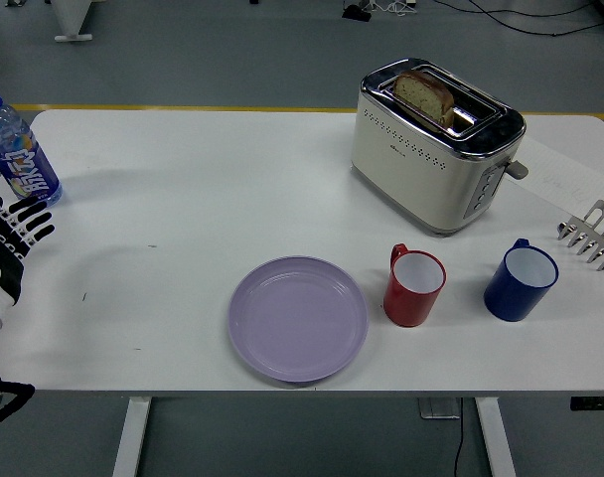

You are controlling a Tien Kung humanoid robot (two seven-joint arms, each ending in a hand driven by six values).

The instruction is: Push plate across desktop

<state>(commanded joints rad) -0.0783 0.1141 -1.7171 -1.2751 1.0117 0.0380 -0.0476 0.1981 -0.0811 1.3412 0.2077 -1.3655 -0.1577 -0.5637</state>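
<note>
The lavender plate (pixel 298 318) lies flat near the front edge of the white table (pixel 203 189), roughly in the middle, with nothing touching it. At its 3 o'clock, just beside it, stands a red mug (pixel 413 287), handle turned away toward 11 o'clock, and further along at 3 o'clock a blue mug (pixel 520 281) stands apart from the red one. At the plate's 1 o'clock, well back on the table, sits a cream toaster (pixel 434 144) with a slice of bread (pixel 424 95) standing up out of one slot. A metal rack (pixel 591 234) pokes in at the right edge.

Way over at 9 o'clock, the left hand (pixel 11 238) hovers at the table's left edge, fingers spread loose and holding nothing, well apart from the plate. Just beyond it at its 12 o'clock stands a blue-capped water bottle (pixel 17 149).
</note>
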